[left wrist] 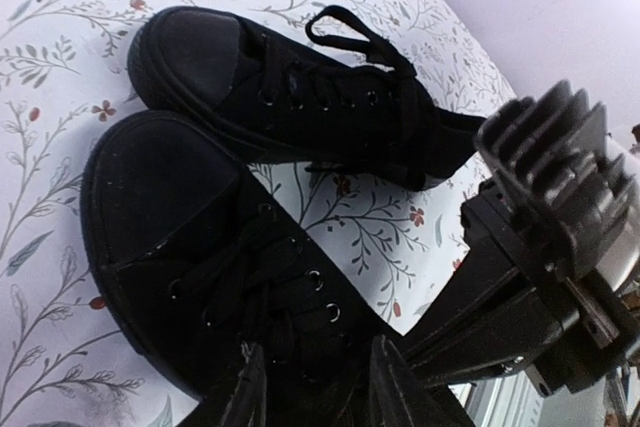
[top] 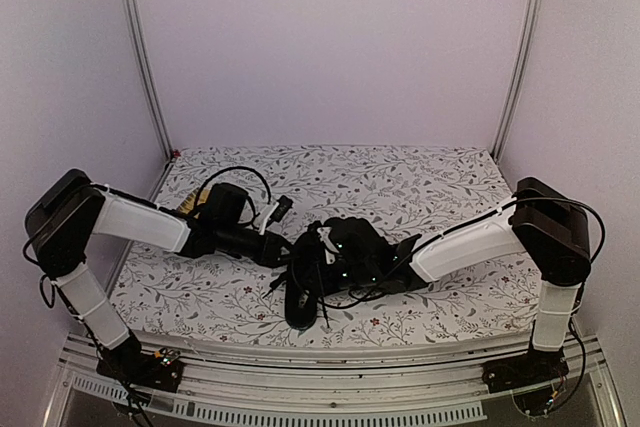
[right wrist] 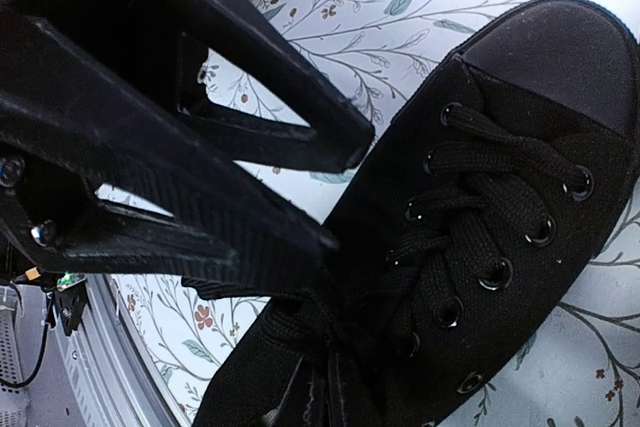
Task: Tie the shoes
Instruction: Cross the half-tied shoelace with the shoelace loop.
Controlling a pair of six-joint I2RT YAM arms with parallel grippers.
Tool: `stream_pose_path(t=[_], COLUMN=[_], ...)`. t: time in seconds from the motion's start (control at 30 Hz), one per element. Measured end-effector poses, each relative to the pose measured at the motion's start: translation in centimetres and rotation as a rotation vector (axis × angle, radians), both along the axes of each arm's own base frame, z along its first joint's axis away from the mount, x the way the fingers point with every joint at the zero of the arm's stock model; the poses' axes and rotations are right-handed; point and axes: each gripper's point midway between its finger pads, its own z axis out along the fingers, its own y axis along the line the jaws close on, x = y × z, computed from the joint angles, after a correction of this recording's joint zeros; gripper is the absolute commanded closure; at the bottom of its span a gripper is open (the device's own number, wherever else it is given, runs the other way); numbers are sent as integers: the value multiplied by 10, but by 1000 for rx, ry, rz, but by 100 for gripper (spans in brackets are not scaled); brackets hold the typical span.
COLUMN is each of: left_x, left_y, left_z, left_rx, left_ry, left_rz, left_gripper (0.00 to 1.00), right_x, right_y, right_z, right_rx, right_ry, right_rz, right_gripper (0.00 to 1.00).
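Over the laces (left wrist: 262,282) of the near shoe (left wrist: 170,217), the left tool (left wrist: 315,347) hangs with its fingers apart. The right tool (right wrist: 318,387) is pressed together at the same lacing, but it is too dark to tell whether it pinches a lace. The far shoe (left wrist: 300,97) lies alongside, toes pointing the same way, on the floral desk (left wrist: 60,7).

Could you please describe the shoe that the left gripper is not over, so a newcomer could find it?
On the floral table, between the two arms, the left gripper is over one black shoe. Yours is the second shoe, just beyond it, set apart by a lace loop arching above its tongue.
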Motion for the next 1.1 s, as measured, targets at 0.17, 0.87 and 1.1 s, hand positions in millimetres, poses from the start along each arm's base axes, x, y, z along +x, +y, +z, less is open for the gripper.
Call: stream_pose_path(t=[0.17, 0.87, 1.1], left_x=[-6, -28, -43], left_y=[-6, -8, -5], left_z=[-10, -11, 11], left_rx=[2, -39, -103], left_ry=[44, 90, 43], left_rz=[-60, -123, -67], left_gripper=[71, 100, 100], right_x=[-1, -3, -15], right_y=[1, -3, -9], right_z=[0, 0, 5], right_rx=[2, 1, 11], right_ry=[1, 5, 25], right_rz=[3, 7, 44], right_gripper=[98, 98, 98])
